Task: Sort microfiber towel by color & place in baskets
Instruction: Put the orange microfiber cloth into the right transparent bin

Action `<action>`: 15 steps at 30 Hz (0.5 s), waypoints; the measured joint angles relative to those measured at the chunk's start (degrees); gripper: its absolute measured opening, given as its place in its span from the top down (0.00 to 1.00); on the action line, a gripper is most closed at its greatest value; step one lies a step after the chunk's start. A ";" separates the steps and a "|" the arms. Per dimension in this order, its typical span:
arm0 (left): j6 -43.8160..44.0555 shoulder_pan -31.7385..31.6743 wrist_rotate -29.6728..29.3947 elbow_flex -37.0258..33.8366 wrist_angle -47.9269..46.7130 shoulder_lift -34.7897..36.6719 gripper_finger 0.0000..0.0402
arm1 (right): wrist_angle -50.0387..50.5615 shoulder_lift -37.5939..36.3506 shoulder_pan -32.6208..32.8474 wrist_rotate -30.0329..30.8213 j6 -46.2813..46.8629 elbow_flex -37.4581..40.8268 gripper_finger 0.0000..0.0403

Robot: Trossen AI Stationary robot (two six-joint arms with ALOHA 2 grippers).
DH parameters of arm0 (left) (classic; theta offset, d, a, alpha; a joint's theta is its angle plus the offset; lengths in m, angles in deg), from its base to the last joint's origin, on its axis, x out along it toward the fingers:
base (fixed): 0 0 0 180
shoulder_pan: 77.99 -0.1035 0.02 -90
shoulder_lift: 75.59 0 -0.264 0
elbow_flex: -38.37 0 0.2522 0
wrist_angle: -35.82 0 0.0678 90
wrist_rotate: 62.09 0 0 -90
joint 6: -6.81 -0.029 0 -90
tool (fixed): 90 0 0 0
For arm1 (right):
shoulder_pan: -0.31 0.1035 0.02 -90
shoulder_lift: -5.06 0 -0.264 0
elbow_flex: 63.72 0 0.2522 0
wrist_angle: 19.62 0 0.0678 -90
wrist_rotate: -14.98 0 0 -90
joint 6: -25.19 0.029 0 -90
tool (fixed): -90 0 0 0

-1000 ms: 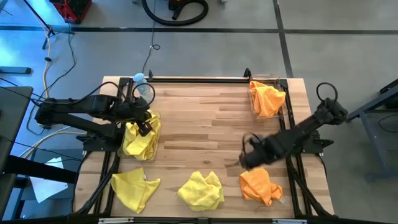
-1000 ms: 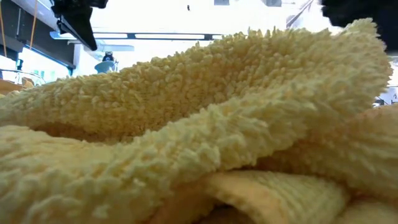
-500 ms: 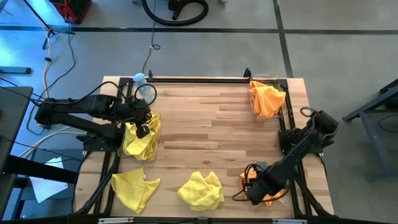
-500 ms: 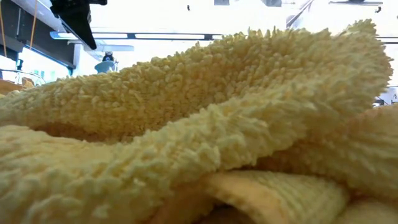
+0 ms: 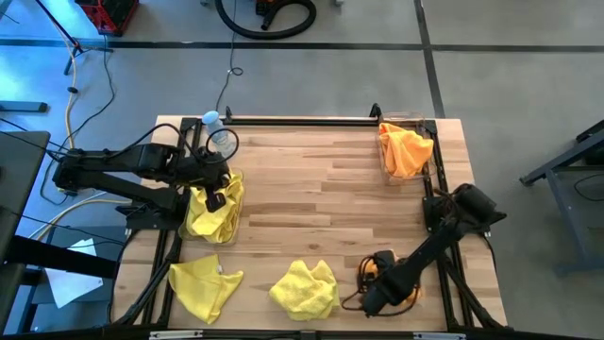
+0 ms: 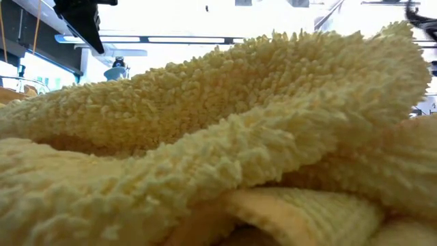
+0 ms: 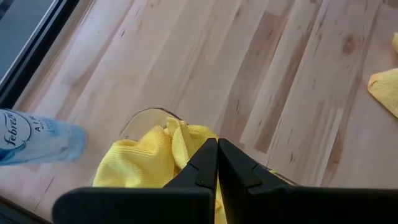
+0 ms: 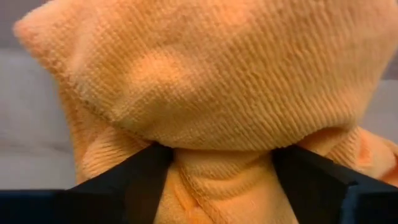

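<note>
An orange towel (image 5: 408, 297) lies crumpled at the table's near right. My right gripper (image 5: 382, 288) stands over it, pointing down, open, and its arm hides most of the cloth. Two yellow towels (image 5: 203, 283) (image 5: 304, 288) lie along the near edge; one fills the low view (image 6: 218, 137). The left basket (image 7: 146, 112) holds yellow towels (image 5: 209, 215). My left gripper (image 7: 217, 144) hangs shut well above them. The right basket (image 5: 389, 123) at the far right holds an orange towel (image 5: 406, 151). My right gripper (image 8: 221, 162) comes at the orange towel from above, pointing down. Its open fingers (image 8: 134, 177) stand on either side of a raised fold (image 8: 221, 183) of the cloth, which fills the gap and meets both inner sides. The towel lies on the table.
A transparent bottle with a blue cap (image 5: 215, 127) lies just beyond the left basket. The middle of the wooden table (image 5: 321, 179) is bare boards. A black frame rail (image 5: 302, 120) runs along the far edge.
My right gripper has swung toward the table's near edge and come down from beside the orange towel onto it, now covering most of the cloth. The towels and baskets lie as before.
</note>
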 joint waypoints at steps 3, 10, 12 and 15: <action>-0.05 0.00 0.00 0.00 0.53 0.00 1.00 | -0.38 0.51 -3.20 6.84 -1.60 0.04 0.47; -0.05 0.00 0.00 0.00 0.95 0.00 1.00 | -0.85 -0.95 -12.96 22.91 -17.61 0.56 0.95; -0.05 0.00 0.00 0.00 0.95 0.00 1.00 | -0.21 -3.50 -16.29 26.86 -23.28 0.60 0.92; -0.04 0.00 -0.02 0.00 0.99 0.00 1.00 | 0.37 -8.52 -21.16 33.25 -33.60 0.46 0.93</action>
